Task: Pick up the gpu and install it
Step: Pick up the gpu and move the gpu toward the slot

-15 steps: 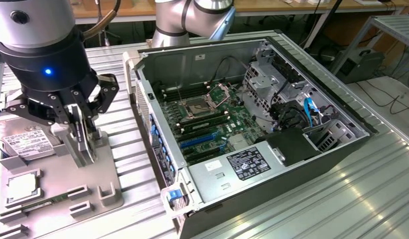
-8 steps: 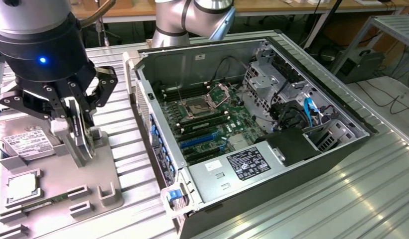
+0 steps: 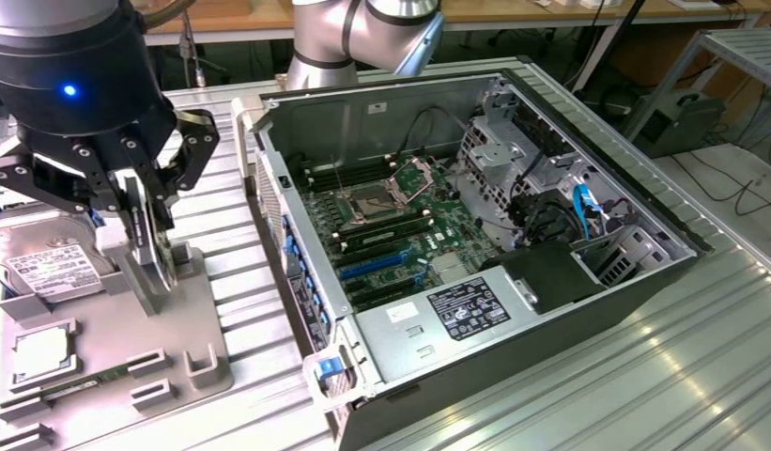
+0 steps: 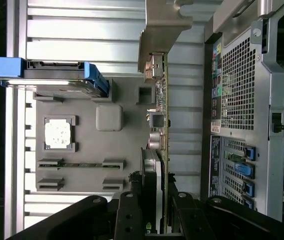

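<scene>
We see the gripper [image 3: 137,211] pinching the gpu [image 3: 148,263] (standing on edge) over the grey tray [image 3: 191,315], beside the open computer case [image 3: 360,122].

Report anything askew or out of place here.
Nothing stands out. The gpu stands on edge, clamped in the gripper at the grey parts tray; the computer case lies open on its side.
</scene>
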Robot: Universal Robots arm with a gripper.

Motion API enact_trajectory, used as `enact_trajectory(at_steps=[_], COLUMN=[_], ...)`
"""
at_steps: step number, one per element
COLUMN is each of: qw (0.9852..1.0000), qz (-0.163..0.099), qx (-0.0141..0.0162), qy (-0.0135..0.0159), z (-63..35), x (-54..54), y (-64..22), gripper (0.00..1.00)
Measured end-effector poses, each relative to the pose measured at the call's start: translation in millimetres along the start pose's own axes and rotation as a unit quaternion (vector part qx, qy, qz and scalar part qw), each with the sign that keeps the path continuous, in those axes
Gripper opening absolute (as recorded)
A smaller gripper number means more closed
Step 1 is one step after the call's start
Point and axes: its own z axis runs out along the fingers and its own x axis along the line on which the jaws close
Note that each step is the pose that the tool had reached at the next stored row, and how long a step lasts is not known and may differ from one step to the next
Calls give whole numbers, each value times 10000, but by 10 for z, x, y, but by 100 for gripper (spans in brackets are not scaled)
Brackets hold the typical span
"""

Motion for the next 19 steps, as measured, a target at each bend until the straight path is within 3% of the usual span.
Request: enact_trajectory(at_steps=[14,19], qw=[10000,10000], qz=[0,0], qx=[0,0], qy=[1,1], z=[-152,-270], x=[-18,-21], y=[8,14], gripper=[28,28])
